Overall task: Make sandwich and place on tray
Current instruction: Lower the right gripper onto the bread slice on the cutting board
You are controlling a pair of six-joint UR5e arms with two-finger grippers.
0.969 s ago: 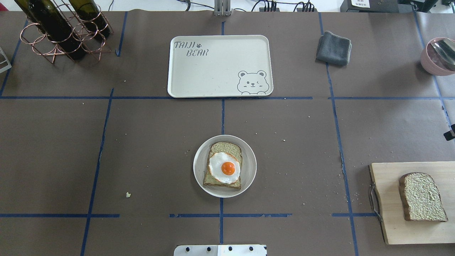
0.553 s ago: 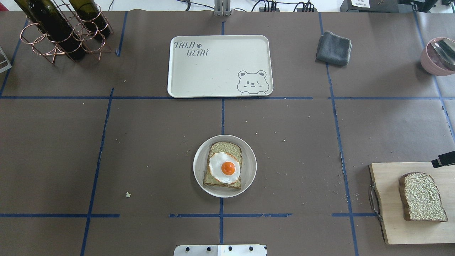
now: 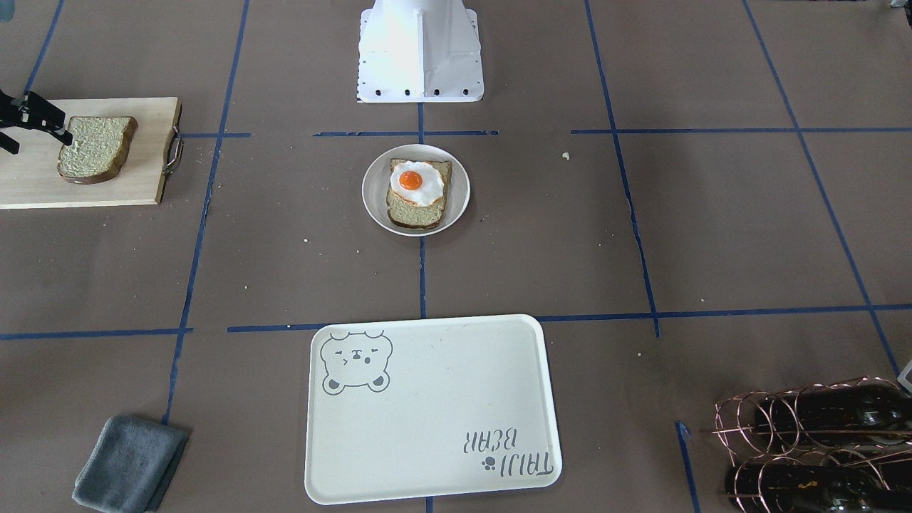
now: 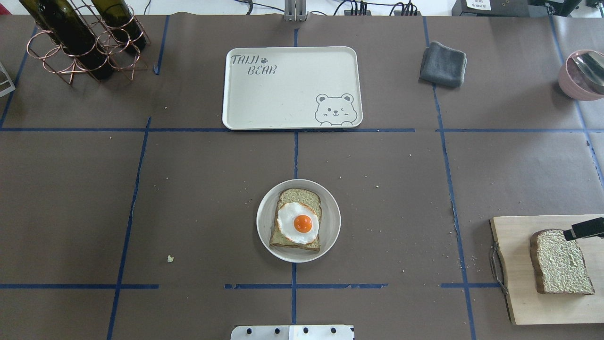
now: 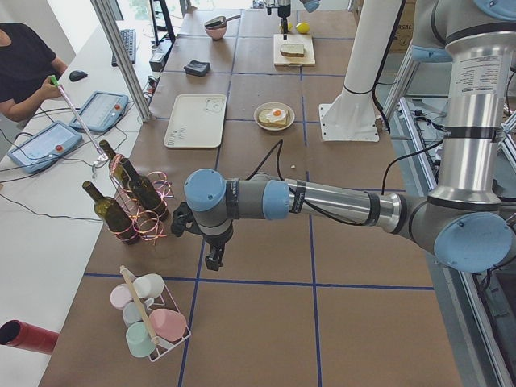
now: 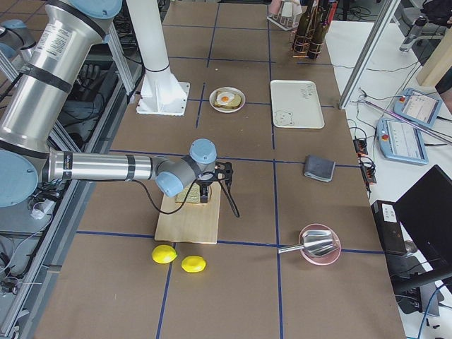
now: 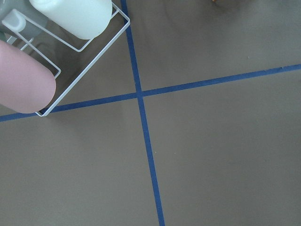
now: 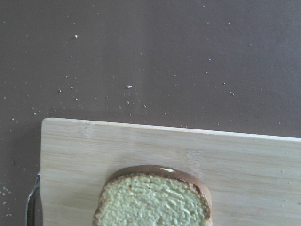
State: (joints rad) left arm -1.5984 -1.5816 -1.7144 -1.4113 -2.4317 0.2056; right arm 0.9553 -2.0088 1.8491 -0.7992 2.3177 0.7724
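Table [image 4: 188, 189]: brown paper cover, blue tape grid.
Tray [image 4: 292, 94]: cream, rounded corners, bear face + "TAIJI BEAR" print; table centre, far side from robot base; well apart from both grippers.
Board [image 4: 519, 302]: light wood, metal handle; at robot's right end of table.
Plate [image 4: 264, 222]: round, white; centre, between base & tray, apart from tray.
R gripper [image 3: 39, 141]: jaws apart, gripping nothing; over board, at loose slice; 1 finger shows across slice's edge, contact can't tell; well apart from plate & tray.
L gripper [image 5: 214, 260]: jaws apart; points down over table, near cup rack [image 5: 149, 326]; well apart from plate, tray & board.
Loose slice [image 4: 561, 264]: 1 pc, pale w/ brown crust, flat on board.
Plated slice [image 4: 295, 194]: 1 pc, flat on plate, under egg.
Egg [image 4: 298, 222]: 1 pc, white w/ orange yolk, atop plated slice.
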